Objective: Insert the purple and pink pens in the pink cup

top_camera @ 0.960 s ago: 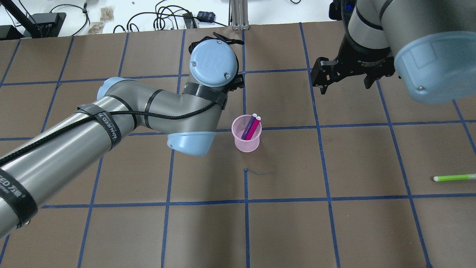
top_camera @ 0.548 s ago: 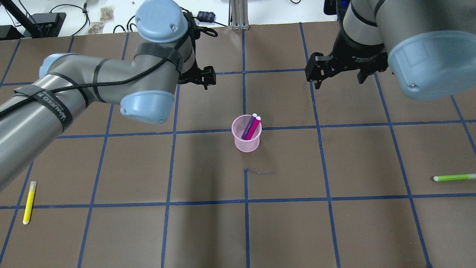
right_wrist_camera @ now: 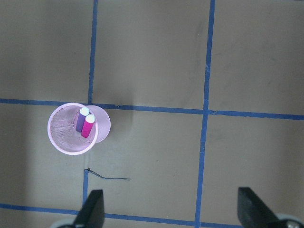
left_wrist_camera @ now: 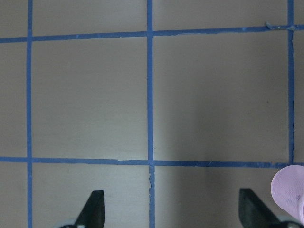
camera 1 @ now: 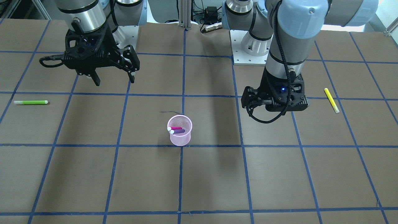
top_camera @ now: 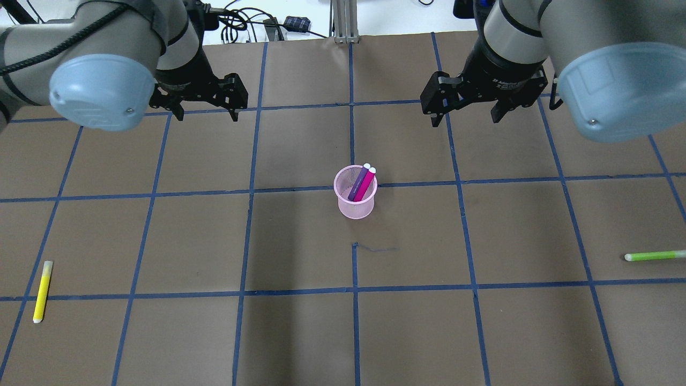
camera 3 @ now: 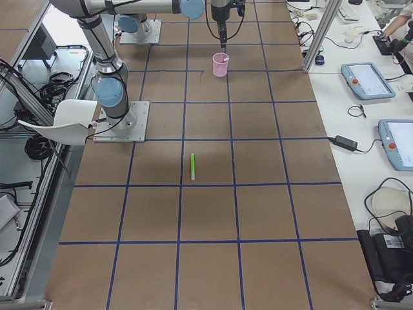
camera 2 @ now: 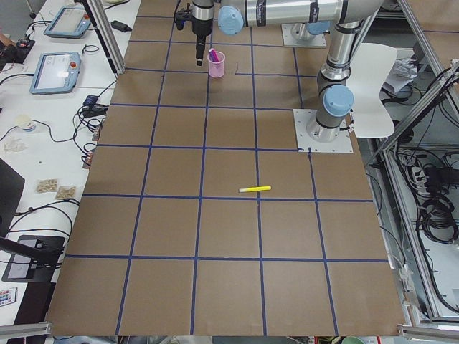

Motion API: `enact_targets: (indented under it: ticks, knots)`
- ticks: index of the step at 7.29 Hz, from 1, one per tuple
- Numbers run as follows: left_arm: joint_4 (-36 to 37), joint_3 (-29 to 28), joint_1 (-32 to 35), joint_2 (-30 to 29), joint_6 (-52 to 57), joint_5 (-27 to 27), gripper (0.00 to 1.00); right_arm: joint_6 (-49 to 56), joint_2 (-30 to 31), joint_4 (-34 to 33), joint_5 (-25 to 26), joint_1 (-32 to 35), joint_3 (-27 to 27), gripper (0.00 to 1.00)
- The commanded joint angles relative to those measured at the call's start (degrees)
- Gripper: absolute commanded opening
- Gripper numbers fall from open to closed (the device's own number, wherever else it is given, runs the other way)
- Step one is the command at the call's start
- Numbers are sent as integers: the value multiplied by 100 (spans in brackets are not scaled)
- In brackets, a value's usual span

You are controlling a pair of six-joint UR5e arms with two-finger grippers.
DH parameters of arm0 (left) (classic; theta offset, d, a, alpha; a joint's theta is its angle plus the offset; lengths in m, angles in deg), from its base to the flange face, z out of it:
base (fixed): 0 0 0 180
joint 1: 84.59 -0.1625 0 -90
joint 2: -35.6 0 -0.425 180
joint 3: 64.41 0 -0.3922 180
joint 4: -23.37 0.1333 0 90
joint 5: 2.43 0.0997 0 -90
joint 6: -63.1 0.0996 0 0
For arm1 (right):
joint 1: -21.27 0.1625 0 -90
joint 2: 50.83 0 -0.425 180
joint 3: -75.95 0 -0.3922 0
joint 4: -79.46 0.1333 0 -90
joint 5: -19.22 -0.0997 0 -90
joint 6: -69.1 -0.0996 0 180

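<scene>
pink cup (top_camera: pixel 356 208): purple pen (top_camera: pixel 358 183), pink pen (top_camera: pixel 365 185) inside | left end effector (top_camera: pixel 204 111), right end effector (top_camera: pixel 464 111): jaws spread

Pink cup (left_wrist_camera: pixel 289 192) cut by frame edge (left wrist view).

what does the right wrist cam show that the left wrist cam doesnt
Only the right wrist view: the purple pen and pink pen leaning together inside the whole pink cup, a dark scribble on the table near it, and the open right gripper. Only the left wrist view: the open, empty left gripper. Both: the pink cup, just a sliver at the left view's lower right edge, and the brown table with blue tape lines.
</scene>
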State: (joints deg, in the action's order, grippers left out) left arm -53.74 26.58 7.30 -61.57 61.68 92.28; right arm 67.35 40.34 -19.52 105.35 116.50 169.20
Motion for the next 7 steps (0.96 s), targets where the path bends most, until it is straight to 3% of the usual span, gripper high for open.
enact_targets:
  ticks: [1, 7]
  knots:
    - [-749, -38, -233, 249, 134, -348, 100, -9, 41, 63, 419, -23, 69, 100]
    - [-981, 304, -435, 918, 644, -330, 100, -45, 6, 177, 317, -40, -18, 100]
